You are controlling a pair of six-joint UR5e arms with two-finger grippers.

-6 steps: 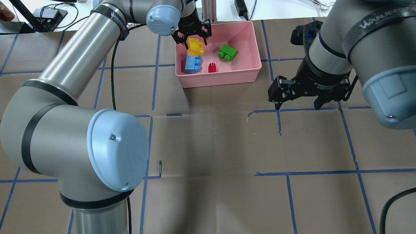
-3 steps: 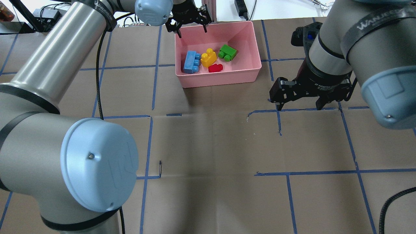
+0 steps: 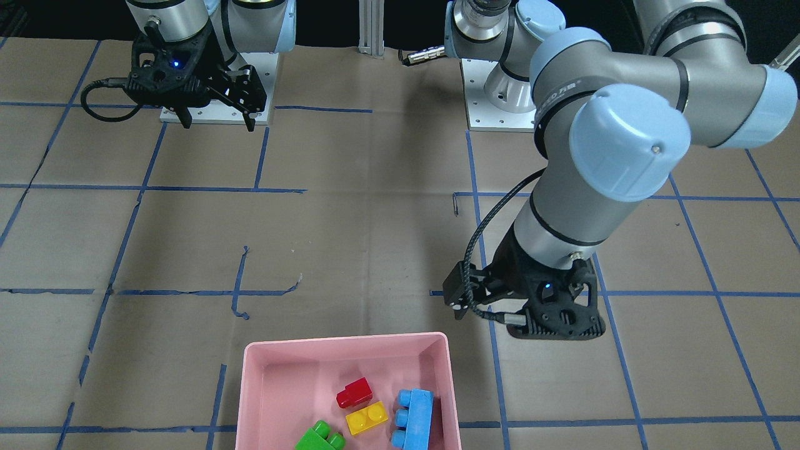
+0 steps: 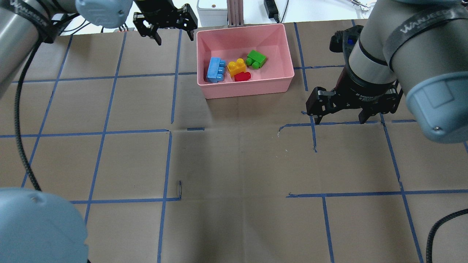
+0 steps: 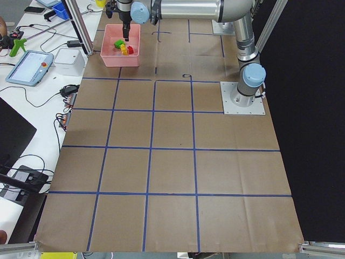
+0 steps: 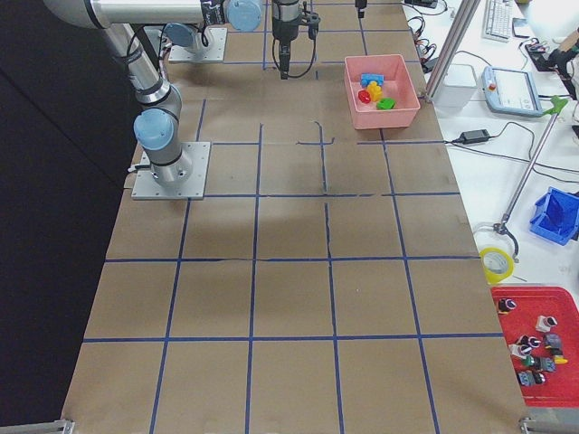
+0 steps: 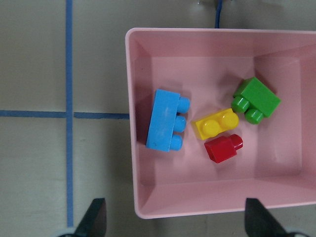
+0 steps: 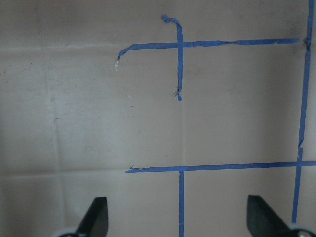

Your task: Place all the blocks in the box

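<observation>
The pink box (image 4: 248,91) stands at the far middle of the table. All four blocks lie in it: light-blue (image 4: 215,69), yellow (image 4: 236,67), red (image 4: 242,76) on its side, and green (image 4: 256,59). My left gripper (image 4: 174,37) is open and empty, raised just left of the box's far left corner. Its wrist view looks down on the box (image 7: 129,98) with the blue (image 7: 165,121), yellow (image 7: 216,123), red (image 7: 223,148) and green (image 7: 256,98) blocks. My right gripper (image 4: 340,121) is open and empty over bare paper, to the right of the box and nearer the robot.
Brown paper with a blue tape grid (image 4: 168,160) covers the table. An aluminium post (image 4: 234,11) and a white device (image 4: 211,7) stand just beyond the box. A cable (image 4: 22,120) hangs along my left arm.
My left gripper let go of the yellow block, which now lies in the box between the blue and green blocks. The gripper rose and moved left off the box. The red block tipped over.
</observation>
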